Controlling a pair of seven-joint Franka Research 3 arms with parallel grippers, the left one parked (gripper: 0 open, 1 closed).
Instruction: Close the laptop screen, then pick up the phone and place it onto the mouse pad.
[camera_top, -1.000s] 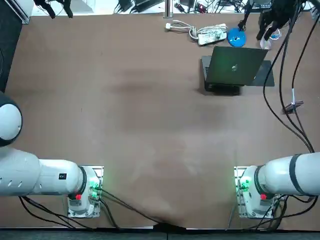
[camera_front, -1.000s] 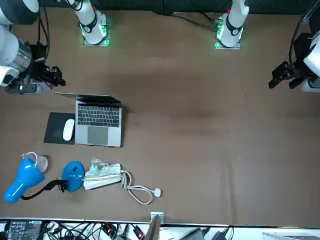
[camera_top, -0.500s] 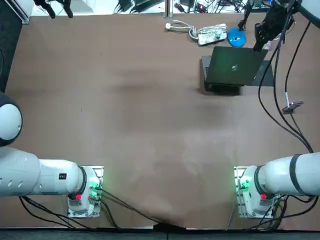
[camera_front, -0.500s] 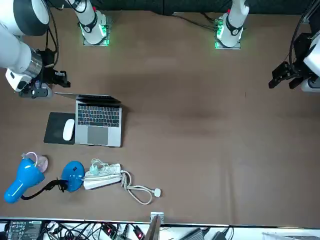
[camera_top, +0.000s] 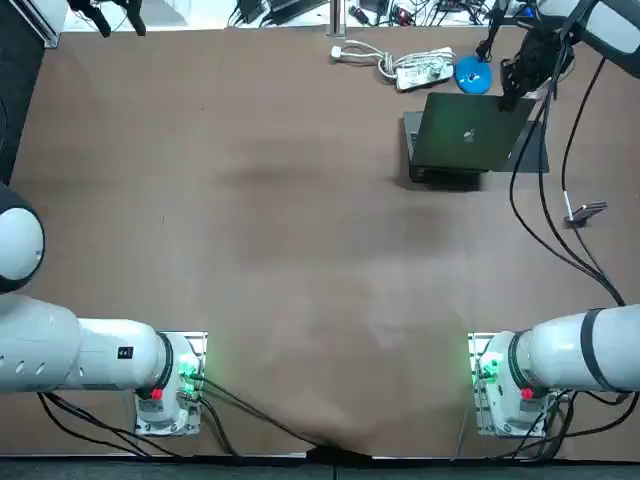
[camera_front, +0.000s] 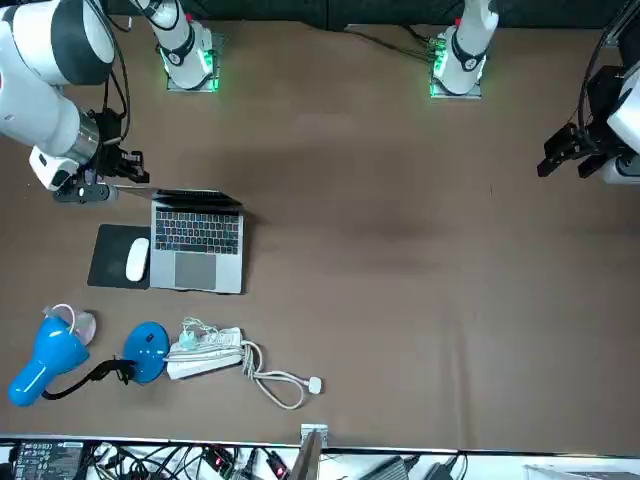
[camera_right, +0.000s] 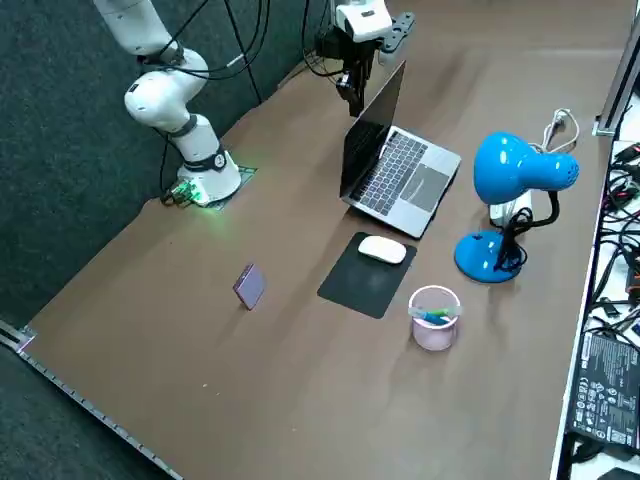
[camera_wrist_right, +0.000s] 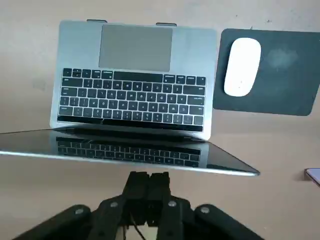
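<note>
Behind open laptop (camera_top: 470, 135), screen facing away from robot, R gripper (camera_wrist_right: 149, 176) clenched.

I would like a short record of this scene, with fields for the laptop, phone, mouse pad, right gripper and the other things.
laptop: open, not yet closed
phone: on the table, apart from the mouse pad
mouse pad: beside the laptop, with a mouse on it
right gripper: shut, just behind the top edge of the screen; contact cannot be told
other: blue lamp, cup, power strip
</note>
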